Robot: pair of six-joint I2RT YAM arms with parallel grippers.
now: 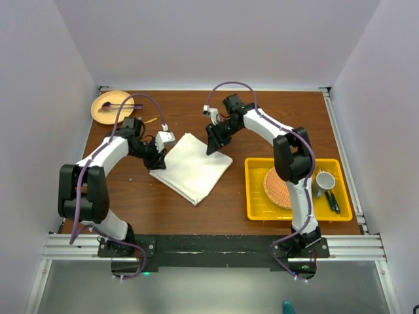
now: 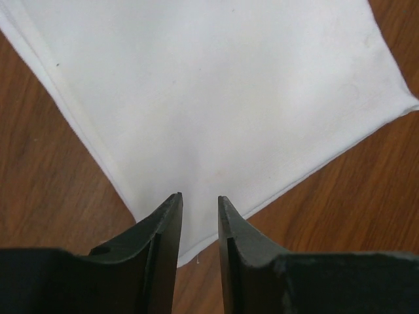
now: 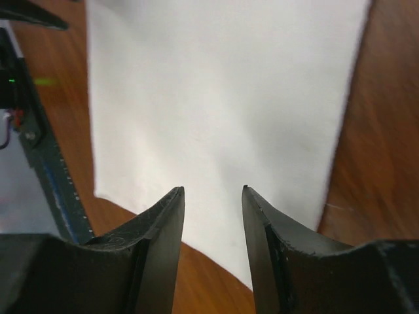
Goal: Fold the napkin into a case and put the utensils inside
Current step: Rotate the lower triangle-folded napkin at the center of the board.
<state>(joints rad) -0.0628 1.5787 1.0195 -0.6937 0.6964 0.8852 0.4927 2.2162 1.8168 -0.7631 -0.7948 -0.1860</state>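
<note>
The cream-white napkin [image 1: 191,167] lies flat on the wooden table as a folded, tilted rectangle. My left gripper [image 1: 159,161] is at its left corner, open with a narrow gap and empty. In the left wrist view the fingertips [image 2: 200,196] hover over the near corner of the napkin [image 2: 216,98]. My right gripper [image 1: 213,146] is at the napkin's upper right edge, open and empty. In the right wrist view it [image 3: 213,188] is over the near edge of the cloth [image 3: 216,91]. A thin gold sliver [image 1: 151,120] shows beside the left arm, too small to identify.
A tan plate [image 1: 99,112] with a purple utensil [image 1: 118,104] sits at the back left. A yellow tray [image 1: 255,196] at the right holds a round woven orange mat [image 1: 277,188], a cup [image 1: 325,181] and dark green-handled utensils [image 1: 332,201].
</note>
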